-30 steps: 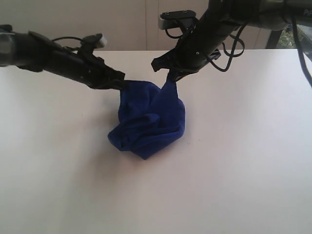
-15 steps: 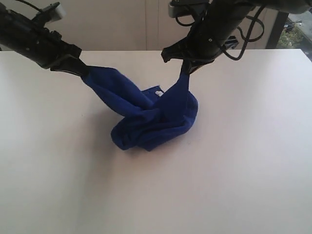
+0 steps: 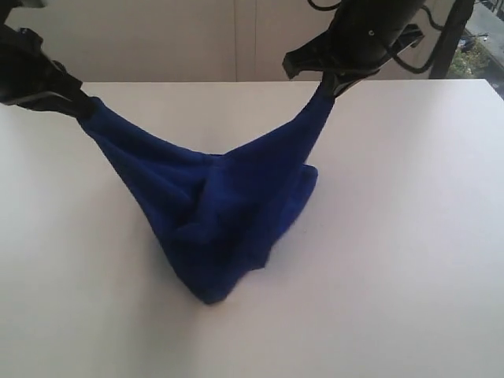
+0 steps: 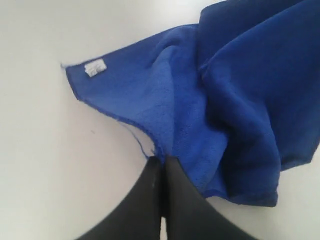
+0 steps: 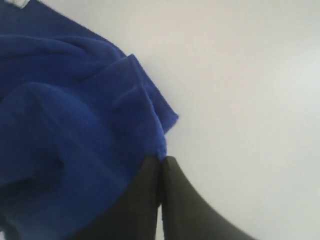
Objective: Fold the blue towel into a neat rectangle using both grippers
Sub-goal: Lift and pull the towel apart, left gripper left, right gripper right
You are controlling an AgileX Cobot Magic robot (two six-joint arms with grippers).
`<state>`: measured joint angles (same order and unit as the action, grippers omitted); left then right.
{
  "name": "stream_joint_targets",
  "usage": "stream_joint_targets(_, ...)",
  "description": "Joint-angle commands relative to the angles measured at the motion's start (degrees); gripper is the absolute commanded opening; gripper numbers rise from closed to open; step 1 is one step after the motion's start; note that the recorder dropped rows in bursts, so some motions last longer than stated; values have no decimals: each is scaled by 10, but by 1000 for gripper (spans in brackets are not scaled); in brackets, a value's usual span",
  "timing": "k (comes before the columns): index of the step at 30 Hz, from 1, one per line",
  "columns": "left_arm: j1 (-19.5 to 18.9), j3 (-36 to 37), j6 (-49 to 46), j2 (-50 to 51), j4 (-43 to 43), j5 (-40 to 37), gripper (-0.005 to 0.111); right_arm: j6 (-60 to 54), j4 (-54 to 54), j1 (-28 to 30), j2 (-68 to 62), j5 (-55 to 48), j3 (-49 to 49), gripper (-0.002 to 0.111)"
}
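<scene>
The blue towel hangs in a sagging V between both grippers, its crumpled lower part resting on the white table. My left gripper is shut on the towel's left end at the far left. My right gripper is shut on the other end at the upper right. In the left wrist view the black fingers pinch the towel at its edge, and a small white label shows at a free corner. In the right wrist view the gripper clamps a corner of the towel.
The white table stretches around the towel on all sides. A pale wall runs behind the table's far edge. A dark frame and window stand at the far right, beside loose black cables on the right arm.
Both grippers have risen and moved apart, the left far to the left. The towel has been pulled from a crumpled heap into a stretched, hanging V.
</scene>
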<state>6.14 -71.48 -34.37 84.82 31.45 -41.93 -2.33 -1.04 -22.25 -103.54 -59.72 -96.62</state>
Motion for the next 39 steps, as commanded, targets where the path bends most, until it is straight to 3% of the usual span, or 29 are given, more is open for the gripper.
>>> stream_joint_targets(1, -3, 18, 43, -56, -44, -5, 0, 11, 24, 1, 38, -4, 14, 0)
stream_joint_targets(7, -3, 39, 121, -108, -147, -17, 0, 39, 71, 1, 95, 10, 83, 0)
stream_joint_targets(14, -3, 50, 196, -151, -239, -20, 0, 174, 252, 1, 183, 21, 173, 0)
stream_joint_targets(21, -3, 50, 196, -154, -239, -53, 0, 204, 283, 1, 234, 22, 234, 0)
stream_joint_targets(28, -3, 59, 196, -154, -226, -156, 0, 226, 280, 1, 234, 48, 268, 0)
stream_joint_targets(34, -3, 141, 196, -154, -211, -101, 0, 235, 279, 1, 233, 88, 287, 0)
stream_joint_targets(39, -3, 224, 196, -152, -179, 19, 0, 246, 276, 1, 228, 151, 307, 0)
